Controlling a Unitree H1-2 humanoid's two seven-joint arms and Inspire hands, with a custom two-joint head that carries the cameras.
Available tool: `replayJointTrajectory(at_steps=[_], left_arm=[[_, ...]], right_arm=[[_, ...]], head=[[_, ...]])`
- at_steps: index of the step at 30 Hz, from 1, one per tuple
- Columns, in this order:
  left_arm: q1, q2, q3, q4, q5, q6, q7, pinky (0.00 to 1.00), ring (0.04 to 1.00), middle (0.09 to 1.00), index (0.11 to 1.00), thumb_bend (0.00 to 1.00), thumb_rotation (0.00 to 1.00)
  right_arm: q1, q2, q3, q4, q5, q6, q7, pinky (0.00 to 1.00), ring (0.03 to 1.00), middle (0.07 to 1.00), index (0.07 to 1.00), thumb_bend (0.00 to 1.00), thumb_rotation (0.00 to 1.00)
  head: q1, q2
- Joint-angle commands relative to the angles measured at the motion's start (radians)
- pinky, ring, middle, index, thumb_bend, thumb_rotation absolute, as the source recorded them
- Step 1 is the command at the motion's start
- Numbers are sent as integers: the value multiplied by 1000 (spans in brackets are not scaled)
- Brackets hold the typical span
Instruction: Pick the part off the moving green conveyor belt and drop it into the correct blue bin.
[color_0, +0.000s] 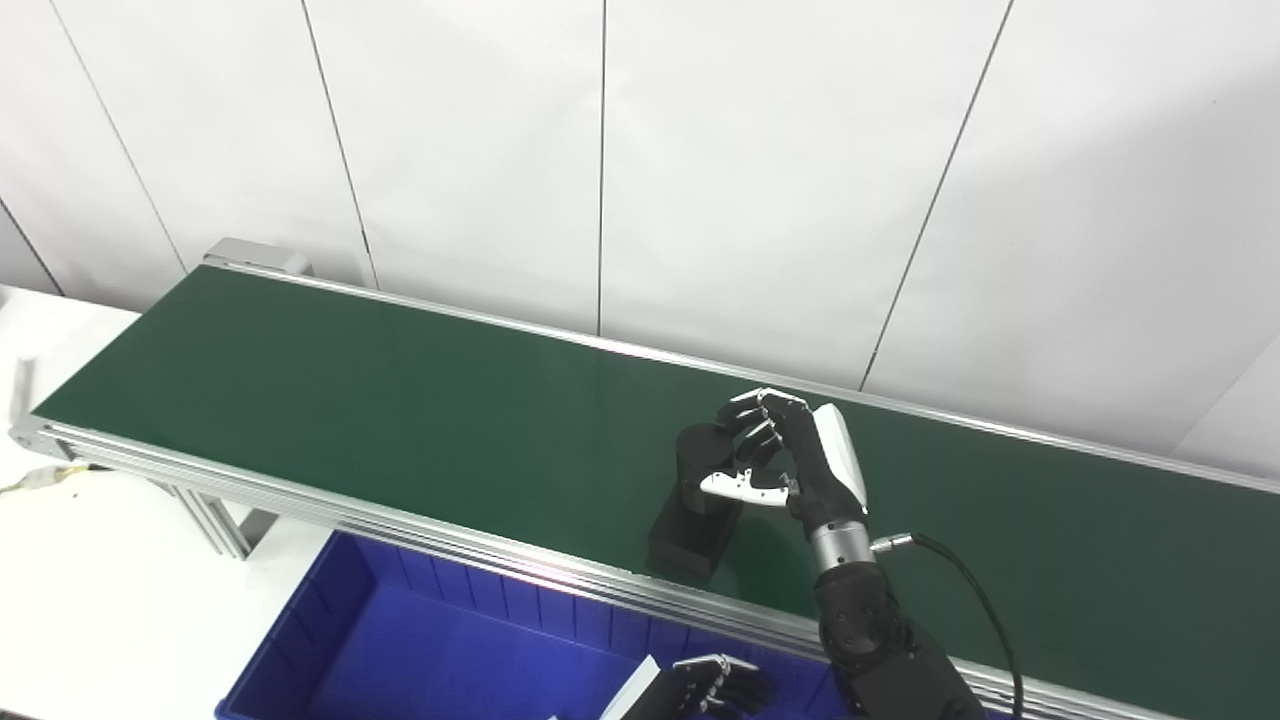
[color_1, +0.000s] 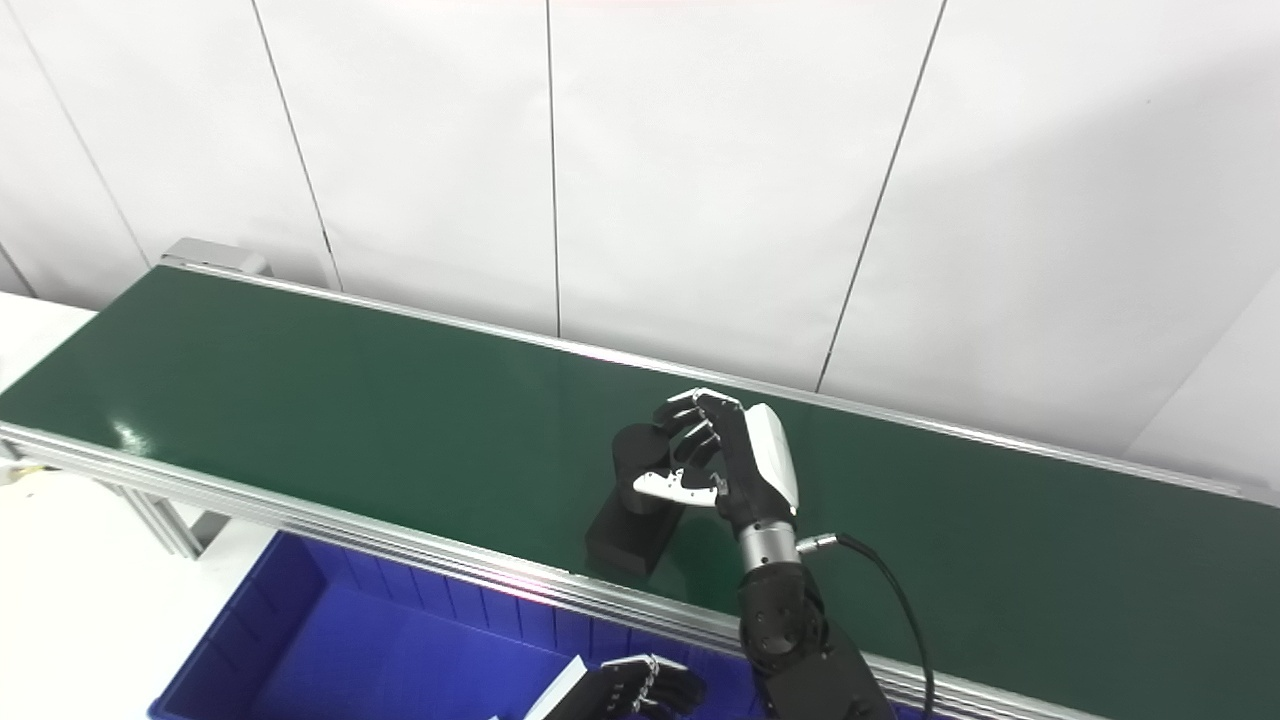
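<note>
A black part (color_0: 693, 505) stands on the green conveyor belt (color_0: 400, 400), near its front rail; it has a rounded upper end and a blocky lower end resting on the belt. My right hand (color_0: 790, 450) is on the part's right side. Its fingers curl over the rounded top and its thumb crosses the front, so it is closed on the part. The same grasp shows in the right eye view (color_1: 725, 450). My left hand (color_0: 712, 688) is low at the bottom edge over a blue bin (color_0: 400, 640), fingers loosely curled and empty.
The belt's aluminium front rail (color_0: 450, 540) lies between the part and the blue bin below it. A white table (color_0: 90, 600) is at the left. White wall panels stand behind the belt. A black cable (color_0: 970, 590) trails from the right wrist.
</note>
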Motion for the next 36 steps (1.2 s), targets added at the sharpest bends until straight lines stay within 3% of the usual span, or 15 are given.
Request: replayJointTrajectory(at_steps=[1,6,12,13,14,17,18,24,31,36], left_arm=[[-8,-3,-2,-26,3,-37,6,636,694,703,685,934,61],[-7,-5,0,-28,-2,-37,3,638,702,709,684,938,49],[-2,2,7,-37,-16,-37,-8,655,705,707,684,938,45],[0,8,9,-44,-23,-37,-16,657,707,709,686,933,44],[1,12,11,-49,-29,-37,-22,661,711,713,691,920,35],[9,27,32,-76,-76,-37,-63,660,711,722,694,897,27],[12,33,43,-89,-88,-37,-77,659,710,723,694,897,27],[18,57,108,-133,-171,-37,-171,678,717,724,693,880,38],[14,79,194,-166,-242,-36,-257,698,719,715,687,877,33],[12,89,242,-194,-290,-24,-295,705,717,710,687,882,5]], right_arm=[[-25,8,3,-23,5,-41,9,335,396,492,532,514,0],[-21,2,7,-30,7,-40,15,346,404,491,525,515,0],[6,-12,13,-119,20,-41,28,353,412,483,524,516,0],[14,-16,18,-148,17,-41,25,352,413,481,525,516,0],[20,-19,22,-167,14,-41,23,352,415,480,524,517,0],[45,-25,11,-243,-4,-38,39,343,412,476,527,516,0],[54,-25,2,-271,-8,-33,46,342,412,476,528,516,0],[85,-12,-39,-365,-10,7,72,340,411,475,527,515,0],[93,11,-66,-392,-22,35,78,336,413,478,525,516,0],[114,12,-75,-422,-36,58,78,333,412,477,525,516,0]], head=[[0,1],[0,1],[-93,14],[-157,24],[-157,24],[-273,48],[-341,65],[-516,115],[-668,163],[-717,197]])
